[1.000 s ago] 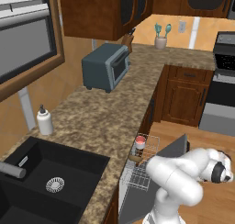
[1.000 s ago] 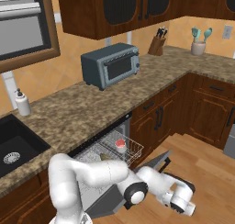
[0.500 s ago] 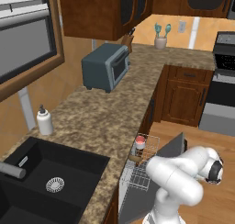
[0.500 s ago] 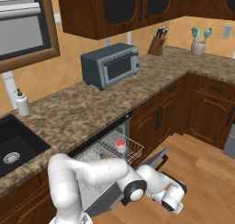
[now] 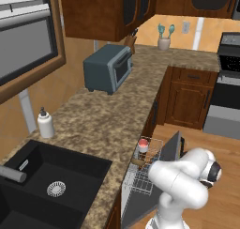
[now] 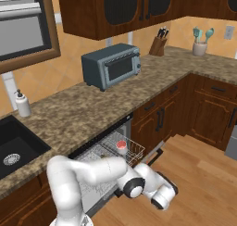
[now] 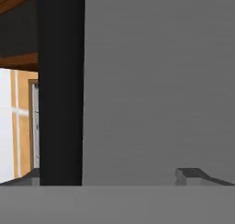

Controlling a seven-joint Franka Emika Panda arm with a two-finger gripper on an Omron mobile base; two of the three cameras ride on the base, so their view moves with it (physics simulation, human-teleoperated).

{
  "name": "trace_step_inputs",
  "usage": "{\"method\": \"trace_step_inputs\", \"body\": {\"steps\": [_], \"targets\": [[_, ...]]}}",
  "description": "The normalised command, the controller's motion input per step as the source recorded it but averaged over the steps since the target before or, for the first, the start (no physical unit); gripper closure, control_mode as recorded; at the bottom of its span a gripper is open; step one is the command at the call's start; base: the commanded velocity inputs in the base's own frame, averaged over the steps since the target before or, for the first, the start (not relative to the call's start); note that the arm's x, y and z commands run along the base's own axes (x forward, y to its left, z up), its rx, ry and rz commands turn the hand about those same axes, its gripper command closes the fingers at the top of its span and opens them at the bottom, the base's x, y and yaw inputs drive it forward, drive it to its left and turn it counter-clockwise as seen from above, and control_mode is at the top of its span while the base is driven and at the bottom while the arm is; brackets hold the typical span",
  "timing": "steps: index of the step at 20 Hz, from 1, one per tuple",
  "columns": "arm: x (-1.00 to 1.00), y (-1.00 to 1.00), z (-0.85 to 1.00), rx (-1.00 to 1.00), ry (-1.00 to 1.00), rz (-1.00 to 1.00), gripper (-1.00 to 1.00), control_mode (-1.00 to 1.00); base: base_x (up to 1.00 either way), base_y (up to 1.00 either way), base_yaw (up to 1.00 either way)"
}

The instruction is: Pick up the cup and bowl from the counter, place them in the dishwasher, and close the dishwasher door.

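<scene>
Now claw (image 7: 112, 177) faced the door (image 7: 156, 85).
Its jaws stood apart; cup (image 5: 143, 144) sat in the rack (image 5: 146, 169) beyond it.

Cup (image 6: 121, 147) and bowl (image 5: 138, 162) in the rack (image 6: 124, 152), inside the dishwasher (image 6: 99, 151) under the counter (image 6: 88, 114). On the counter, toaster oven (image 6: 111, 65) behind the dishwasher, soap bottle (image 6: 22, 103) beside the sink (image 5: 51, 176). Dishwasher door (image 5: 169, 149) partly open, right of the rack in the left base view.
</scene>
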Motion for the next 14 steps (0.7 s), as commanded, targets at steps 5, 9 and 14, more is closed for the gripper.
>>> {"method": "trace_step_inputs", "body": {"steps": [5,9,14], "targets": [[0.1,0.86,0.19,0.15,-0.09,0.0,-1.0,-1.0,0.0,0.0,0.0],[0.16,0.67,0.36,-0.09,0.0,-0.01,-1.0,-1.0,0.0,0.0,0.0],[0.16,1.0,0.02,-0.03,-0.05,-0.07,-1.0,-1.0,0.0,0.0,0.0]]}}
